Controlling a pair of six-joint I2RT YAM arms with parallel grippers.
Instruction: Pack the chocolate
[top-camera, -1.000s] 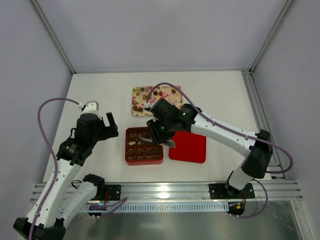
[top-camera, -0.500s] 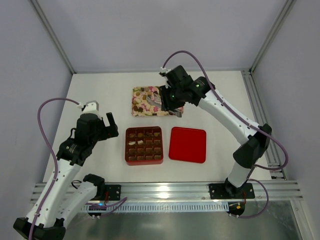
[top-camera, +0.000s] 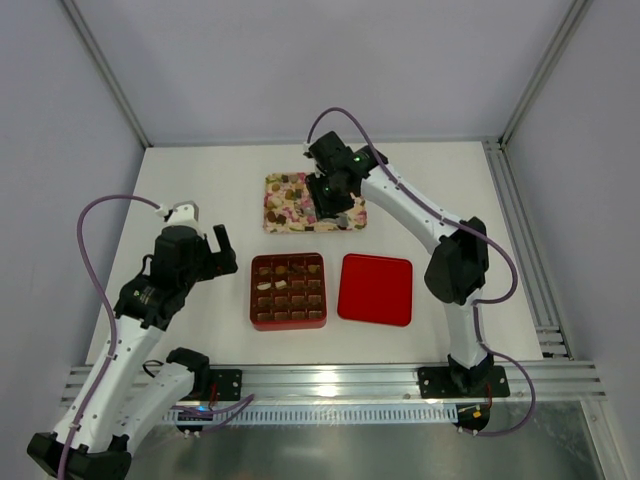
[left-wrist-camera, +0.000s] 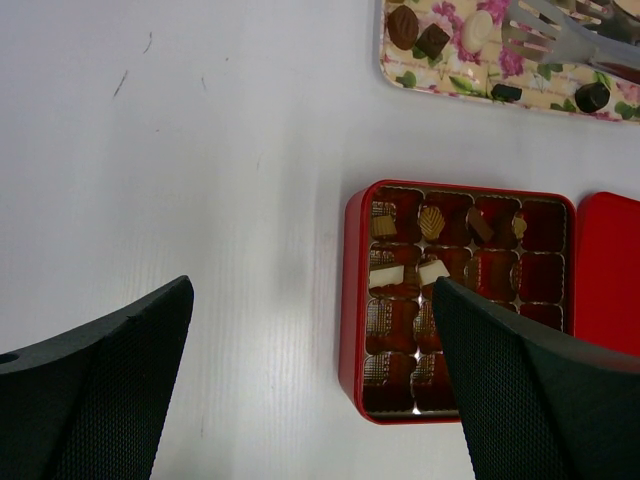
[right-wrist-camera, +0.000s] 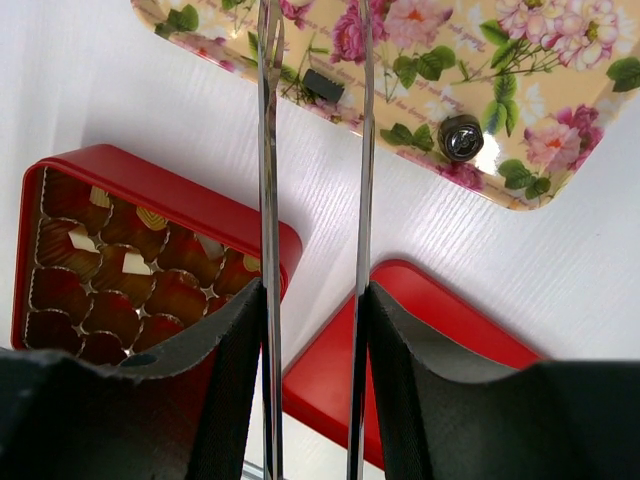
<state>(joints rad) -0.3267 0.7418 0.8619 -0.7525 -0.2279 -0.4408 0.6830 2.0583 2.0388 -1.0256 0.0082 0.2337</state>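
Observation:
Several chocolate pieces lie on the floral tray, among them a dark square and a round one. More pieces sit in the gridded cells of the red box. My right gripper hovers over the tray, shut on metal tongs whose blades stand apart. The tong tips are above the tray, beside a whitish piece. My left gripper is open above bare table, just left of the box.
The box's red lid lies flat to the right of the box, also seen as the lid in the right wrist view. White walls and metal frame posts surround the table. The arm bases stand at the near edge.
My right arm has swung from over the red box back to the floral tray, taking the tongs with it. The left arm has stayed where it was.

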